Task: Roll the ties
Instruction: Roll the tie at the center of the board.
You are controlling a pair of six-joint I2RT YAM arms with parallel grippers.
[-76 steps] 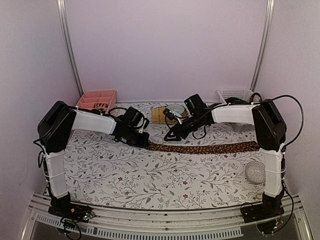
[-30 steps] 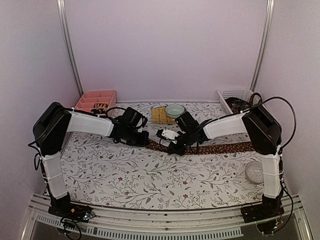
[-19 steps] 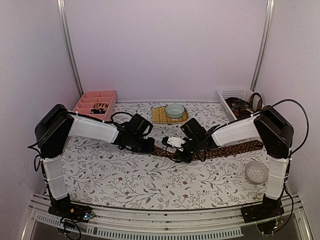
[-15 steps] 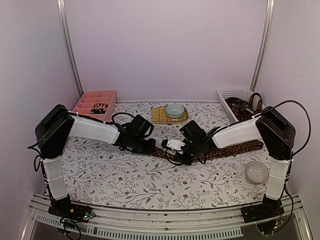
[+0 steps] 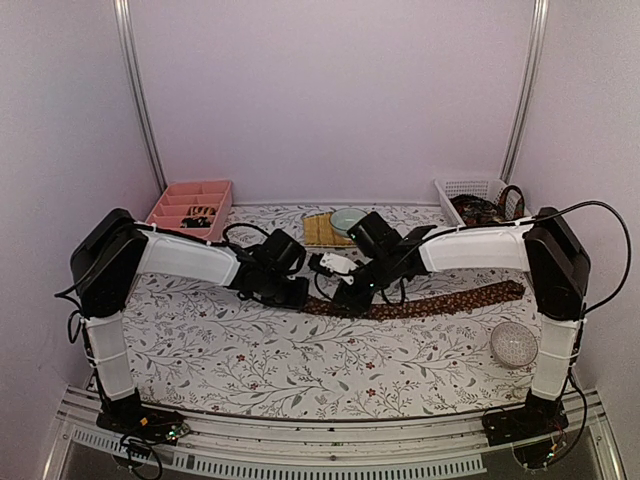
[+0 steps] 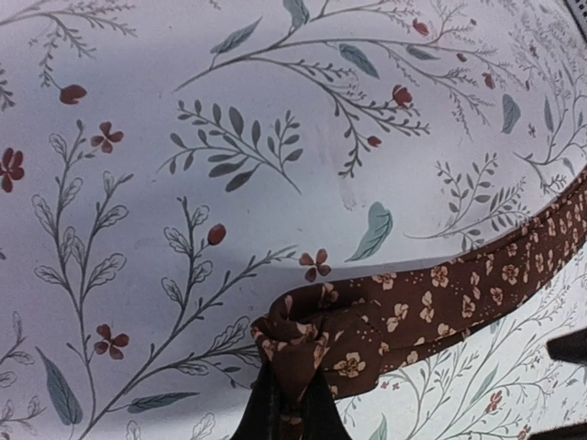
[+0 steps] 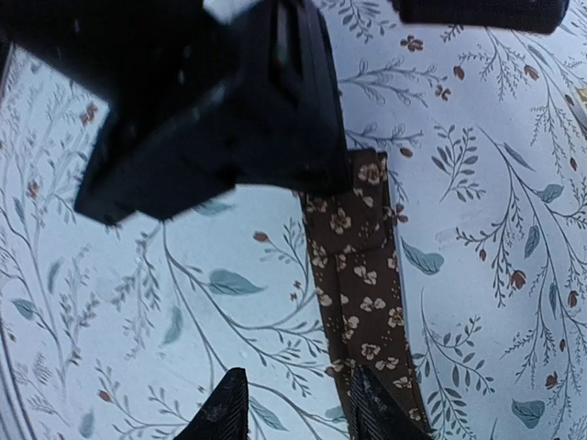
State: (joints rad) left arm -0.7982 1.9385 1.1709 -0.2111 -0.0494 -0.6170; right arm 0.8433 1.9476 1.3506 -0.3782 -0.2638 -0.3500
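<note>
Lying flat on the floral tablecloth (image 5: 250,350), the brown flower-print tie (image 5: 445,299) runs from just in front of the pale green bowl (image 5: 346,216) out to the right of it. Its left end, in front of the bowl and slightly left, is bunched into a small fold and clamped tight in the left gripper (image 6: 292,408). The right gripper (image 7: 293,412) hangs over the strip just in front of the bowl, fingers spread, grasping nothing. A pink tray (image 5: 192,203) sits well left of the bowl, a white basket (image 5: 470,189) well right
</note>
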